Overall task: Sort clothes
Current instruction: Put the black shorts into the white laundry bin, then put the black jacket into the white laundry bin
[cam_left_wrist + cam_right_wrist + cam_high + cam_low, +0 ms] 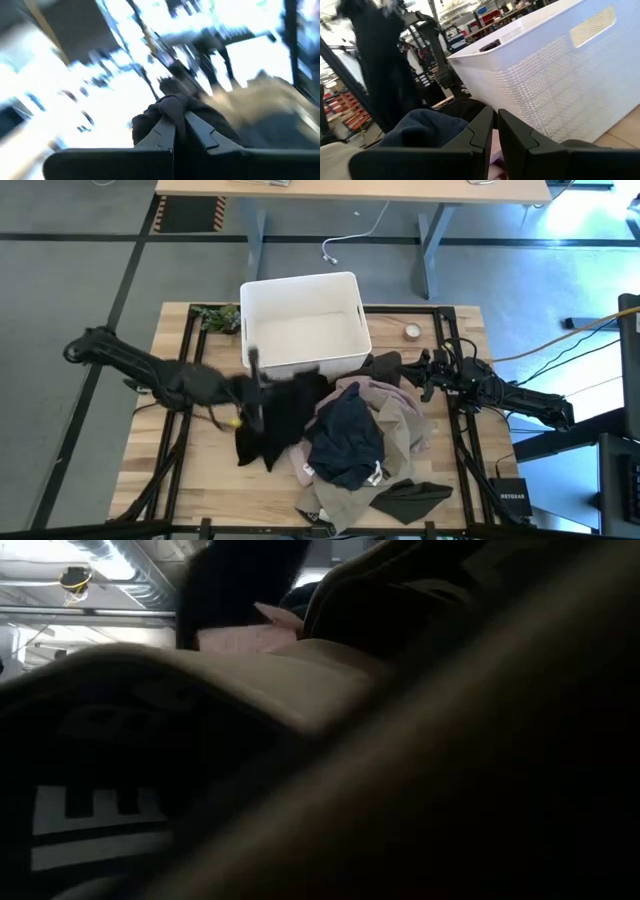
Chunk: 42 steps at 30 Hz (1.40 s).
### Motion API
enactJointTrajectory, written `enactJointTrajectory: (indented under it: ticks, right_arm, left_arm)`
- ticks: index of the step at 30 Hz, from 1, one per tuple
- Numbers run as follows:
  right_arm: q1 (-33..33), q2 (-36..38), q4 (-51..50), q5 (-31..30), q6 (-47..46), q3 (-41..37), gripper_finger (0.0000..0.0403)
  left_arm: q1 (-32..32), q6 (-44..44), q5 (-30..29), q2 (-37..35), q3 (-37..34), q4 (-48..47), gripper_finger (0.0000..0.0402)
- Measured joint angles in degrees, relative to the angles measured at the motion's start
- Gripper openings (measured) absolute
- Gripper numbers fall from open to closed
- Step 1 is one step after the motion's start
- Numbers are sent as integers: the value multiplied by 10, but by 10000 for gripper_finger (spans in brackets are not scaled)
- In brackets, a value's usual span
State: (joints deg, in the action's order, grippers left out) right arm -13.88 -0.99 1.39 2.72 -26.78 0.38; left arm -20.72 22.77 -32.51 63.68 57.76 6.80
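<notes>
Black garment (278,418) — pinched by left end effector (179,116).

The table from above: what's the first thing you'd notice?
A messy heap of clothes fills the middle of the wooden table, with a navy blue garment on top. Behind it stands an empty white bin. The left gripper, jaws shut, lifts a black garment at the heap's left edge.

Fabric pressed close fills the low view, hiding the table; the black garment (275,415) hangs from the left tool (252,392).
</notes>
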Motion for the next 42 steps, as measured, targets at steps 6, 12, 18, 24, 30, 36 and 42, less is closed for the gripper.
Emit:
enactJointTrajectory:
  ticks: [6,12,18,24,30,36,42]
  right_arm:
    - [0,0,-3,-2,0,0,46]
    - [0,0,-3,-1,0,0,46]
    - [0,0,-4,-2,0,0,46]
    - [0,0,-4,-2,1,0,46]
    - [0,0,-4,-2,1,0,46]
    - [0,0,-3,-2,3,0,46]
    - [0,0,-3,-2,3,0,46]
  left_arm:
    - [104,165,-33,-45,1,228,11]
    - [210,136,-46,-53,1,294,22]
    - [253,-1,-44,-45,1,167,45]
    - [287,-119,-41,-41,1,28,86]
    - [302,-182,-38,-41,1,-93,132]
    - [263,-228,65,-40,1,-218,158]
    - [145,-240,112,-40,-8,-264,158]
